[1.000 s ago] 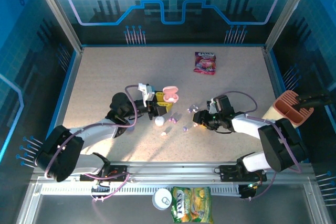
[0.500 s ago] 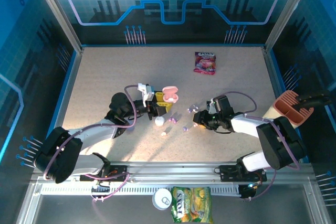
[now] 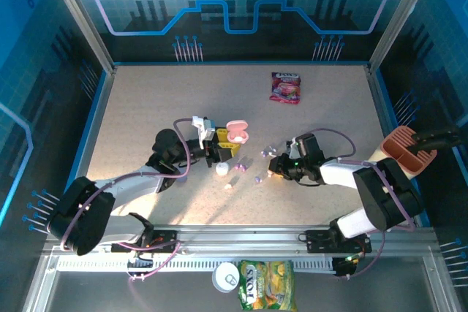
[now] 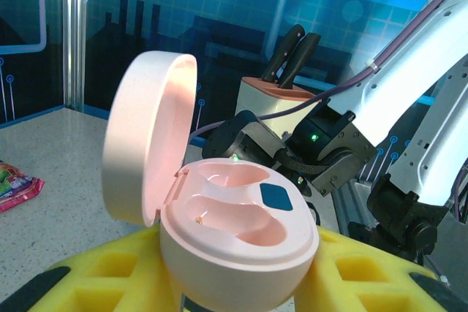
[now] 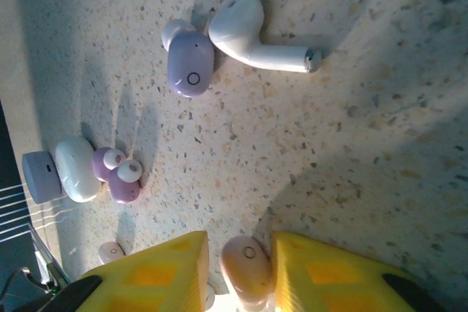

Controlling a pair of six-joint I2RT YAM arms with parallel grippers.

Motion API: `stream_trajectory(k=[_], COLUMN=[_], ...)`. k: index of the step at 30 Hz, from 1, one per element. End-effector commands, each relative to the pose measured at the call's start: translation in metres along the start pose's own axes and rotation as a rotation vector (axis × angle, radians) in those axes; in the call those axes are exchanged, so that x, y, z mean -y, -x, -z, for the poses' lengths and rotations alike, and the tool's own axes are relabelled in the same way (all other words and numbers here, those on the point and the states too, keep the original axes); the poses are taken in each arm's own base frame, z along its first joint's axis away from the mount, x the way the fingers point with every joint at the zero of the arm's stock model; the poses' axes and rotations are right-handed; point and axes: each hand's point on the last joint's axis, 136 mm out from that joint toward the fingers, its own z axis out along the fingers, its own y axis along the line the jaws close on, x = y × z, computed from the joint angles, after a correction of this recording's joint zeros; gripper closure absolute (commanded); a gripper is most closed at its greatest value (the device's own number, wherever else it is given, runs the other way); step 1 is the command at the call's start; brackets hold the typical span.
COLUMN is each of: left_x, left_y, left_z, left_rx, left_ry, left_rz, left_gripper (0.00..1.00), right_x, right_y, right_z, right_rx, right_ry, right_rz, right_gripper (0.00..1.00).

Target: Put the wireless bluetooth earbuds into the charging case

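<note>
Pads of right gripper (image 5: pixel 241 246) stood narrow either side of pink earbud (image 5: pixel 247 272) on table (image 5: pixel 380 144); firm pinch could not be told. Left gripper (image 3: pixel 225 144) held pink charging case (image 4: pixel 238 235), lid up, both sockets empty. Risk: glossy bud squirting out of off-centre pinch, or dropping on lift. Purple earbud (image 5: pixel 191 67) and white earbud (image 5: pixel 248 31) lay close together. Upright lid blocked approach from hinge side.

Top view looks down; right wrist view hugs the table (image 3: pixel 161 100).
</note>
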Motion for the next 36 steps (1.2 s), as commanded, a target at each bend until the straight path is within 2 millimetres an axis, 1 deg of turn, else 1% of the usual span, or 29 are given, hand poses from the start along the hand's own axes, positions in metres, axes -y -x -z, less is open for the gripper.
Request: stream_trajectory(k=[1, 7, 16, 26, 29, 31, 36], left_x=[0.007, 0.006, 0.005, 0.004, 0.005, 0.004, 0.005], left_y=[-0.001, -0.002, -0.003, -0.002, -0.003, -0.002, -0.003], left_z=[0.004, 0.004, 0.004, 0.002, 0.002, 0.003, 0.003], left_rx=[-0.002, -0.003, -0.005, 0.000, -0.001, 0.000, -0.001], left_ry=[-0.022, -0.021, -0.020, -0.025, -0.025, -0.022, -0.024], left_rz=[-0.029, -0.029, -0.029, -0.024, -0.024, -0.025, -0.023], left_gripper=[0.61, 0.61, 0.61, 0.61, 0.61, 0.61, 0.61], right_x=[-0.004, -0.006, -0.001, 0.004, 0.003, 0.004, 0.007], right_y=[-0.016, -0.018, -0.030, -0.030, -0.034, -0.036, -0.036], right_z=[-0.007, -0.007, -0.005, -0.011, -0.013, -0.015, -0.016], right_rx=[-0.056, -0.064, -0.097, -0.127, -0.145, -0.154, -0.153], right_ry=[0.037, 0.045, 0.013, -0.024, -0.022, -0.029, -0.045], right_rz=[0.003, 0.002, 0.030, 0.066, 0.084, 0.088, 0.085], right_gripper=[0.75, 0.75, 0.76, 0.77, 0.73, 0.73, 0.79])
